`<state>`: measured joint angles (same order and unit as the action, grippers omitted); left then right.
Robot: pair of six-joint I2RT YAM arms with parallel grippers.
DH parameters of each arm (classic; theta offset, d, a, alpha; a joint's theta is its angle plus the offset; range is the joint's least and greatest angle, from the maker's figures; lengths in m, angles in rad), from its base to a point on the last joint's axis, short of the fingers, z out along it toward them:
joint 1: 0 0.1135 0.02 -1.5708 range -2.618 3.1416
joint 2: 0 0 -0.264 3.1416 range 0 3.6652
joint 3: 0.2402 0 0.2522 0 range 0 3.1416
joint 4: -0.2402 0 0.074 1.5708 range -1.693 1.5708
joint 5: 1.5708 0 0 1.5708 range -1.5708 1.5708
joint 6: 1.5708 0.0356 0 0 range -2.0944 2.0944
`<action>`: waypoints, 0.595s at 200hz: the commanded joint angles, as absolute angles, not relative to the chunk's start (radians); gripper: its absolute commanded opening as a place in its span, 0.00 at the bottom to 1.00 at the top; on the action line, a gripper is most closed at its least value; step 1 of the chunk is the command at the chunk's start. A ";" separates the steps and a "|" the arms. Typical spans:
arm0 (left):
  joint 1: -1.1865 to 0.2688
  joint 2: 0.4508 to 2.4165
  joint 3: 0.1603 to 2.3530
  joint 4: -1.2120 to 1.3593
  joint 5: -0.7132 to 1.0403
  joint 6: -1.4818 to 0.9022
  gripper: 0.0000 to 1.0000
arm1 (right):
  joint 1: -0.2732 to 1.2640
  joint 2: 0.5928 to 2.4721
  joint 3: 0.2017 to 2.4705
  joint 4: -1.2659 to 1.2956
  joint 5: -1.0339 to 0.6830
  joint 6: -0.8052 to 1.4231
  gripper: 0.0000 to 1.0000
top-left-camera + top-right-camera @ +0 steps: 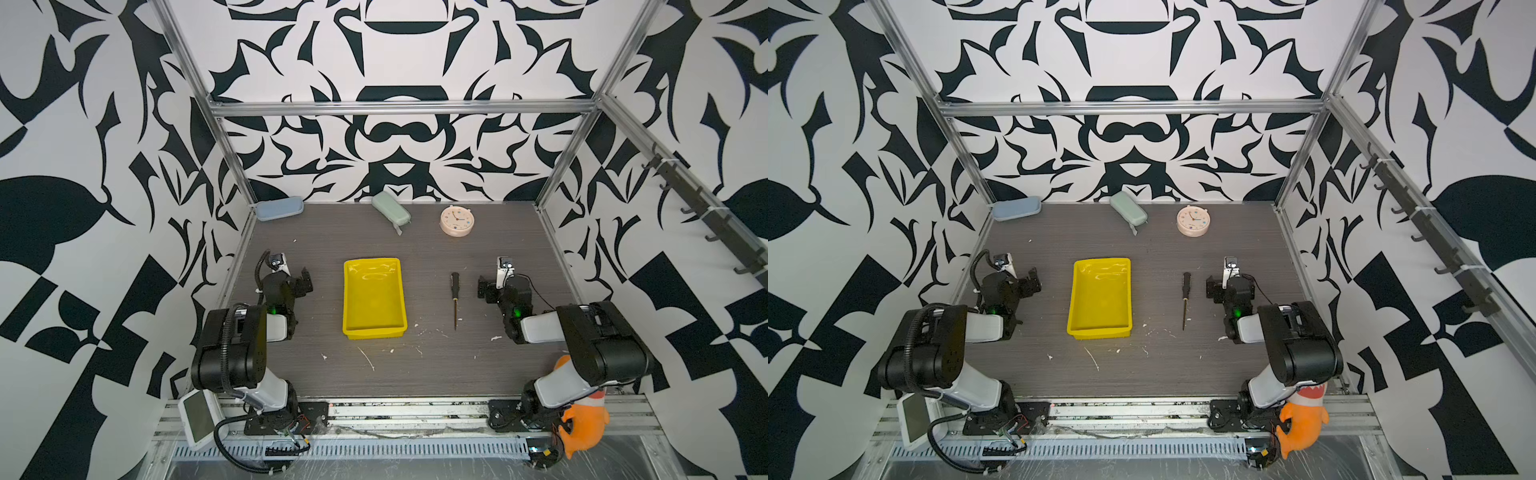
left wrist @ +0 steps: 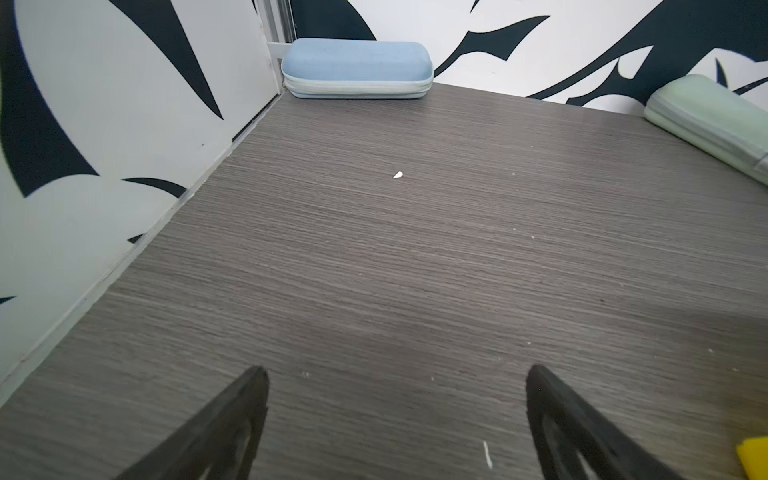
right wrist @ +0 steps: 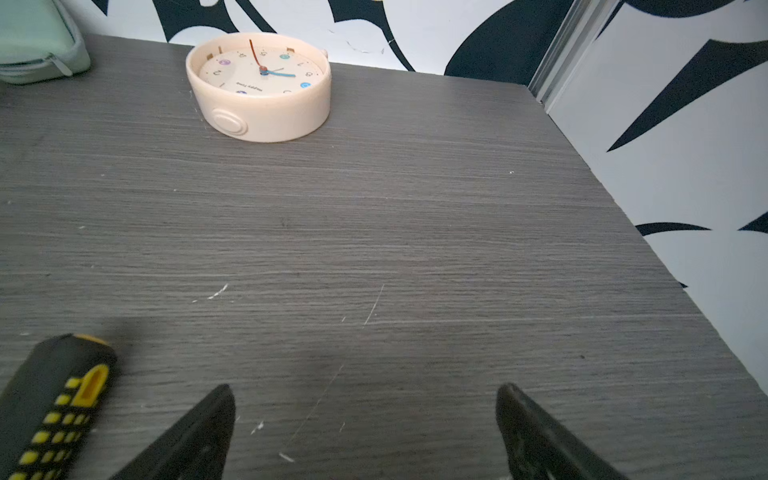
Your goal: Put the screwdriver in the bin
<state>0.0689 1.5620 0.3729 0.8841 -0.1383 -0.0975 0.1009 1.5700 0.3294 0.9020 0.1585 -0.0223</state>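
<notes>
The right end effector (image 3: 365, 392) has its fingers spread wide, pinching nothing, low over the bare worktop (image 1: 415, 374), right of centre in both top views. Just to its left in those views lies the screwdriver (image 1: 455, 300), flat on the worktop and apart from the fingers, with its handle towards the back wall and its shaft towards the front edge; only bare worktop separates the two. Left of the screwdriver, at frame centre, sits the yellow bin (image 1: 374, 262), with a strip of open worktop between them. The left end effector (image 2: 397, 372), fingers likewise spread and holding nothing, is left of the bin and clear of it. Along the back wall, in the upper middle of the top views: a blue case (image 1: 279, 208) in the left corner, a green case (image 1: 390, 210) at centre, set askew, and a round clock (image 1: 457, 220) lying face up to its right. White flecks dot the worktop in front of the bin
</notes>
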 commanded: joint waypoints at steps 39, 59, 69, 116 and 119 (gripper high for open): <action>0.070 1.549 0.388 0.877 -0.123 -0.107 0.99 | 0.105 1.553 0.343 0.932 0.141 -0.029 1.00; 0.069 1.550 0.389 0.877 -0.124 -0.106 0.99 | 0.105 1.553 0.343 0.932 0.140 -0.029 1.00; 0.070 1.551 0.386 0.882 -0.124 -0.106 0.99 | 0.105 1.552 0.342 0.933 0.141 -0.029 1.00; 0.069 1.551 0.387 0.880 -0.123 -0.107 0.99 | 0.106 1.553 0.342 0.932 0.140 -0.029 1.00; 0.070 1.551 0.387 0.880 -0.125 -0.106 0.99 | 0.105 1.552 0.343 0.932 0.141 -0.029 1.00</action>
<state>0.0689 1.5608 0.3744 0.8761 -0.1329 -0.0982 0.1009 1.5700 0.3298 0.9020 0.1436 -0.0257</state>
